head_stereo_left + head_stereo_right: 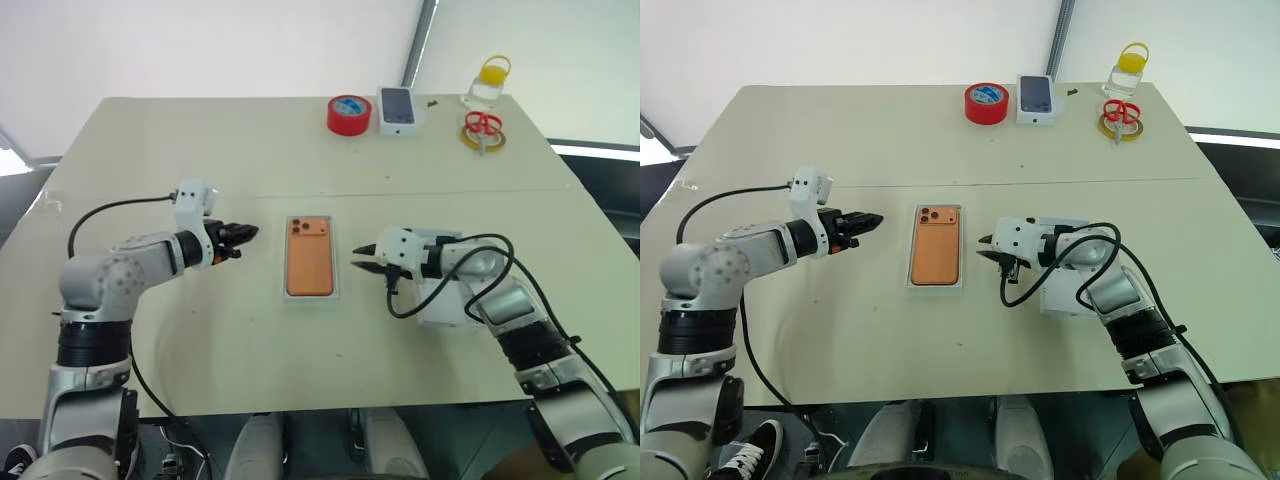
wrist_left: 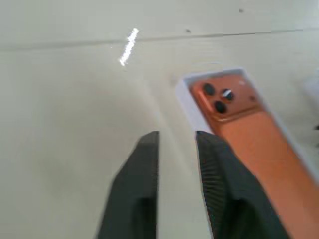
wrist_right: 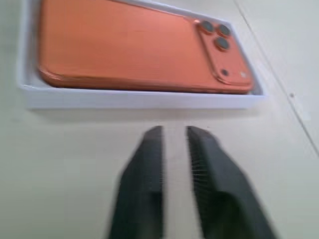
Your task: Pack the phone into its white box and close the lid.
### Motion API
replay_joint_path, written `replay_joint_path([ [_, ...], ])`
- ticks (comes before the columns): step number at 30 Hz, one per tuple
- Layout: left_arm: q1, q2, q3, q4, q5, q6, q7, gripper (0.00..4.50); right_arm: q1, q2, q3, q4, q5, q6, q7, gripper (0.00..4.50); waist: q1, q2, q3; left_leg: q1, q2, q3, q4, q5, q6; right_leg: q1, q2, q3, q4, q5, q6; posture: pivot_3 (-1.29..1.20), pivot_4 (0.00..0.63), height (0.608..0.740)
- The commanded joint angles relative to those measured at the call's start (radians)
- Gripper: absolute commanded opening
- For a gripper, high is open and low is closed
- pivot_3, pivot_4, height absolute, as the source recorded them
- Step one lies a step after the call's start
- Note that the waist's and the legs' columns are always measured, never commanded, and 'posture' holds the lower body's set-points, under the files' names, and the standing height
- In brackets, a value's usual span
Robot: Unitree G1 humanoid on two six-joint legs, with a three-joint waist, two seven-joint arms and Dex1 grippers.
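1. The phone (image 1: 309, 258) lies back up inside the white box (image 3: 139, 99) at the middle of the desk (image 1: 250, 150). Its long axis runs straight away from the robot, and the camera bump is at the far end.
2. The left end effector (image 1: 243, 236) hangs just left of the box and points across at its far corner. Its fingers are drawn almost together with a thin slit between them, and they pinch nothing.
3. The right end effector (image 1: 358, 262) sits just right of the box and points at its long side wall. Its fingers are slightly apart and are also empty.
4. A flat white rectangle lies on the desk under the right forearm and is partly hidden by it. I take this to be the lid (image 1: 440, 308).
5. The phone looks seated, so what remains is to put the lid on. That turns on one relation:
   - The lid lies to the right of the box, with its long axis roughly parallel to it.
   - It sits behind the right end effector's tips, not ahead of them.
   - The right arm is far nearer, since the left would have to cross over the box.
   - The right end effector would likely need to draw back and spread before it can take an edge.
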Motion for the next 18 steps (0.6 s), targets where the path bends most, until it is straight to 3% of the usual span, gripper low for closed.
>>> replay_joint_path([
  [1, 0.063, 0.053, -0.141, 0.021, 0.182, -0.316, -0.211, 0.05, -0.052, 0.014, -0.002, 0.064, -0.071, -0.073, -0.086, 0.00, -0.001, 0.000, 0.000, 0.000, 0.000, 0.001, 0.000, 0.000, 0.000, 0.000, 0.000, 0.000, -0.001, 0.000, 0.000, 0.00, 0.150, 0.739],
  [5, 0.117, 0.090, -0.252, 0.129, 0.409, -0.683, -0.303, 0.05, -0.066, 0.038, 0.024, 0.117, -0.124, -0.113, -0.131, 0.00, -0.001, 0.000, 0.000, -0.001, 0.001, 0.002, -0.001, -0.001, 0.002, 0.000, -0.001, 0.000, -0.005, 0.001, -0.002, 0.00, 0.150, 0.739],
  [9, 0.129, 0.088, -0.287, 0.239, 0.520, -0.913, -0.358, 0.05, -0.054, 0.055, 0.033, 0.111, -0.133, -0.124, -0.137, 0.00, -0.001, 0.001, 0.000, -0.003, 0.002, 0.002, -0.001, -0.001, 0.003, -0.003, -0.001, 0.000, -0.005, 0.001, -0.002, 0.00, 0.150, 0.739],
  [18, 0.021, -0.095, -0.343, 0.326, 0.559, -0.887, -0.433, 0.05, -0.035, 0.032, 0.032, 0.096, -0.125, -0.125, -0.085, 0.00, 0.017, 0.001, 0.000, -0.004, 0.001, 0.003, 0.001, -0.002, 0.005, -0.001, -0.001, -0.001, -0.004, 0.003, 0.002, 0.00, 0.150, 0.739],
])
